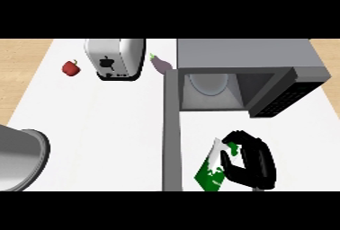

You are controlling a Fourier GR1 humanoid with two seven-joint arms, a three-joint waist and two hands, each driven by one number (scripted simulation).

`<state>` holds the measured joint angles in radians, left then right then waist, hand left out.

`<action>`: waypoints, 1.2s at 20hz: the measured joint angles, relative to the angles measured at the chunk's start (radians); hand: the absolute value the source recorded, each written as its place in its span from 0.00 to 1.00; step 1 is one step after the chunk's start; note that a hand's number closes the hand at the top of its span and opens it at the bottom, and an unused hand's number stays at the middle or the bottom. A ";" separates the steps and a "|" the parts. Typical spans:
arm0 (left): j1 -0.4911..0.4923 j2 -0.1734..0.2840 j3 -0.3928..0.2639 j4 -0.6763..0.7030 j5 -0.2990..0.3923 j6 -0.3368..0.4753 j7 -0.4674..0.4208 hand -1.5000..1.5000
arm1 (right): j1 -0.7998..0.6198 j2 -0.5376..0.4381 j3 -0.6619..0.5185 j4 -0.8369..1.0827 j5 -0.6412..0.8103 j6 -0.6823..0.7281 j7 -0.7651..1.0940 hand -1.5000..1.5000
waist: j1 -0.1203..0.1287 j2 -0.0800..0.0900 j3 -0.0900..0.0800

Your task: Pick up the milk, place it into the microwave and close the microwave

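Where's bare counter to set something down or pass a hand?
Widest patch: mid-left, between the toaster and red pepper above, the grey bowl lower left, and the open microwave door at right. Crowded: right of that door, where the right hand curls round the milk below the microwave opening; eggplant sits beside the microwave.

Grey boxy metal microwave [252, 56]: matt, smooth. Chrome toaster [114, 58]: glossy. Green-and-white printed milk carton [214, 168], in the glossy black robot hand [256, 164]: smooth card. White table [100, 126]: matt, plain edges.

No readable text, toaster [114, 58] bears only a dark symbol
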<state>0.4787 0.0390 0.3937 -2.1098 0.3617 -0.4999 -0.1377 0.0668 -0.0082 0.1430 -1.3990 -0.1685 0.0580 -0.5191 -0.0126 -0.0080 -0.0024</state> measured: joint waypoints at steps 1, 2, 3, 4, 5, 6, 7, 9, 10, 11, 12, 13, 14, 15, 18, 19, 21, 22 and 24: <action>0.001 0.002 0.010 0.013 0.003 -0.011 -0.014 0.00 | 0.018 0.002 0.032 -0.055 -0.007 -0.036 0.036 1.00 | 0.002 0.001 0.000; -0.010 0.008 0.012 0.017 0.010 -0.009 -0.001 0.00 | 0.024 0.003 0.061 -0.101 -0.011 -0.075 0.071 1.00 | 0.004 0.002 0.001; -0.021 0.005 0.014 0.031 0.000 -0.009 -0.008 0.00 | 0.040 0.004 0.080 -0.145 -0.009 -0.099 0.104 1.00 | 0.005 0.003 0.001; -0.012 0.013 0.027 0.030 0.020 -0.021 -0.005 0.00 | 0.042 0.005 0.105 -0.177 -0.005 -0.139 0.129 1.00 | 0.008 0.003 0.001; -0.004 0.013 0.034 0.019 0.031 -0.027 0.004 0.00 | 0.035 0.005 0.118 -0.198 -0.001 -0.167 0.150 1.00 | 0.010 0.004 0.001; 0.004 0.015 0.045 0.013 0.044 -0.032 0.008 0.00 | 0.017 0.006 0.141 -0.209 0.003 -0.204 0.165 1.00 | 0.012 0.004 0.001; 0.001 0.011 0.050 0.015 0.038 -0.035 0.003 0.00 | 0.001 0.006 0.157 -0.214 0.005 -0.235 0.179 1.00 | 0.014 0.005 0.002; -0.006 0.009 0.053 0.007 0.043 -0.030 0.020 0.00 | -0.047 0.005 0.196 -0.237 0.016 -0.317 0.223 1.00 | 0.015 0.006 0.002; -0.020 0.018 0.065 0.016 0.051 -0.028 0.028 0.00 | -0.067 0.005 0.204 -0.232 0.025 -0.337 0.230 1.00 | 0.016 0.006 0.002; -0.025 0.022 0.073 0.027 0.056 -0.032 0.032 0.00 | -0.084 0.005 0.213 -0.239 0.039 -0.363 0.246 1.00 | 0.016 0.006 0.002; -0.023 0.019 0.078 0.021 0.059 -0.034 0.036 0.00 | -0.101 0.005 0.226 -0.233 0.045 -0.392 0.249 1.00 | 0.017 0.007 0.002; -0.028 0.032 0.096 0.032 0.075 -0.040 0.037 0.00 | -0.127 0.005 0.225 -0.222 0.051 -0.414 0.258 1.00 | 0.018 0.007 0.002; -0.025 0.038 0.109 0.040 0.080 -0.050 0.035 0.00 | -0.160 0.005 0.223 -0.212 0.054 -0.447 0.277 1.00 | 0.019 0.007 0.002; -0.028 0.044 0.120 0.048 0.086 -0.056 0.033 0.00 | -0.186 0.005 0.221 -0.185 0.057 -0.471 0.278 1.00 | 0.020 0.007 0.002; -0.026 0.033 0.125 0.070 0.061 -0.078 0.007 0.00 | -0.280 0.006 0.182 -0.090 0.078 -0.528 0.292 1.00 | 0.023 0.008 0.002; -0.024 0.028 0.121 0.056 0.064 -0.074 0.021 0.00 | -0.296 0.004 0.166 -0.067 0.086 -0.534 0.297 1.00 | 0.023 0.008 0.002; -0.032 0.038 0.134 0.090 0.065 -0.095 0.007 0.00 | -0.359 0.005 0.145 0.000 0.092 -0.570 0.312 1.00 | 0.024 0.009 0.002; -0.035 0.040 0.142 0.107 0.063 -0.108 -0.007 0.00 | -0.384 0.005 0.124 0.042 0.088 -0.571 0.307 1.00 | 0.025 0.009 0.002; -0.035 0.032 0.139 0.096 0.057 -0.107 0.000 0.00 | -0.434 0.006 0.095 0.139 0.068 -0.584 0.281 1.00 | 0.028 0.010 0.002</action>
<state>0.4439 0.0713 0.5322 -2.0136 0.4188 -0.6064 -0.1380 -0.3668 -0.0019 0.2381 -1.2603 -0.1007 -0.5255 -0.2380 0.0153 0.0020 -0.0001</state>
